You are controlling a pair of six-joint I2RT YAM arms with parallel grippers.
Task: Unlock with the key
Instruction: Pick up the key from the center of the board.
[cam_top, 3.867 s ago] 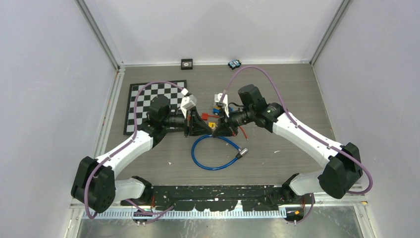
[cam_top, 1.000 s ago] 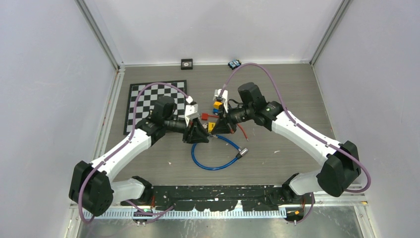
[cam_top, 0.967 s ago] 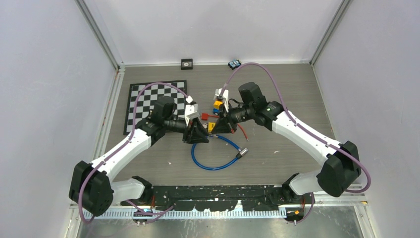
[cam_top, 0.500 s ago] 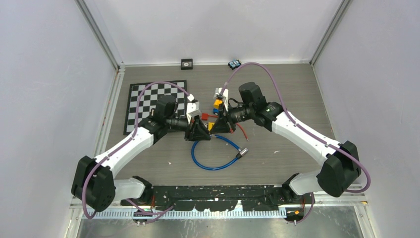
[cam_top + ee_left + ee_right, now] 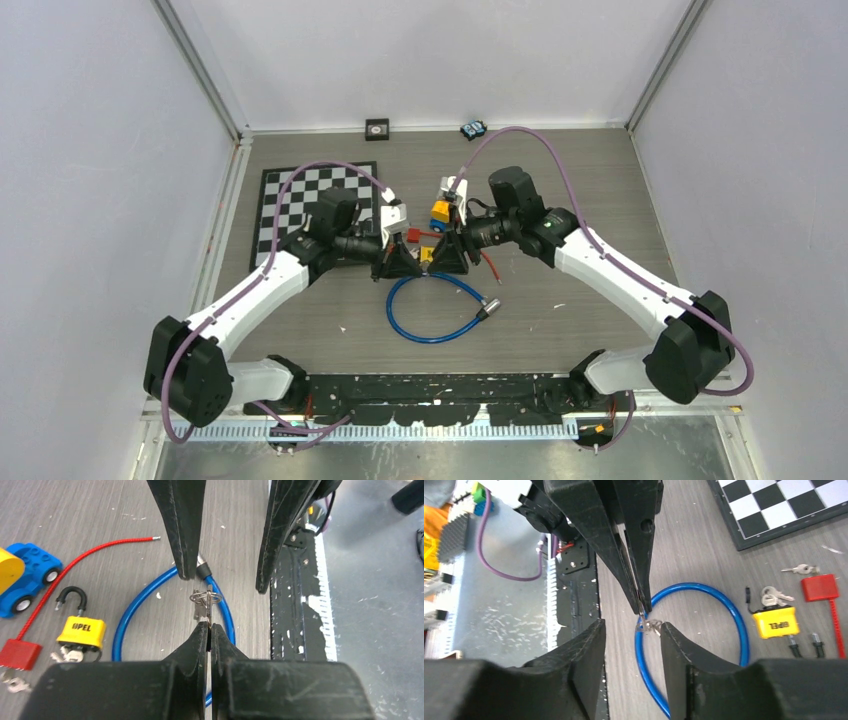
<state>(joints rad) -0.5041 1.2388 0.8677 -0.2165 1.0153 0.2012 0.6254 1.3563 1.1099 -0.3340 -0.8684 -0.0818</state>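
While the left gripper [image 5: 207, 626] is pressed shut on the key [image 5: 202, 611], its ring end pointing away, we see the right gripper [image 5: 633, 626] spread, one finger on either side of that key. The key hangs over the cable [image 5: 134, 606]; the padlock [image 5: 81, 631] lies just beside the loop.
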